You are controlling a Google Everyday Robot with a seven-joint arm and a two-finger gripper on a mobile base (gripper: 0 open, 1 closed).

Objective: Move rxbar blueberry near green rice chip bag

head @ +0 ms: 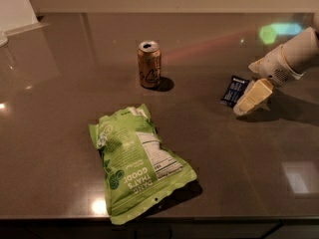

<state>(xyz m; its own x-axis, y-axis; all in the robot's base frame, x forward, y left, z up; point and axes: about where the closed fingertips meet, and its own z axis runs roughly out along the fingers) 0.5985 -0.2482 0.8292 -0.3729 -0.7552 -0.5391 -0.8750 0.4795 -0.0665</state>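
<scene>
The rxbar blueberry (234, 90) is a small dark navy wrapper lying flat on the dark countertop at the right. My gripper (250, 99) reaches in from the right edge on a white arm and sits right beside the bar, its cream finger touching or overlapping the bar's right edge. The green rice chip bag (138, 164) is a large lime-green bag lying flat at the front centre-left, well apart from the bar.
A gold-brown drink can (149, 64) stands upright at the back centre, behind the bag and to the left of the bar. The countertop's front edge (159, 218) runs just below the bag. A white wall and ledge stand at the back left.
</scene>
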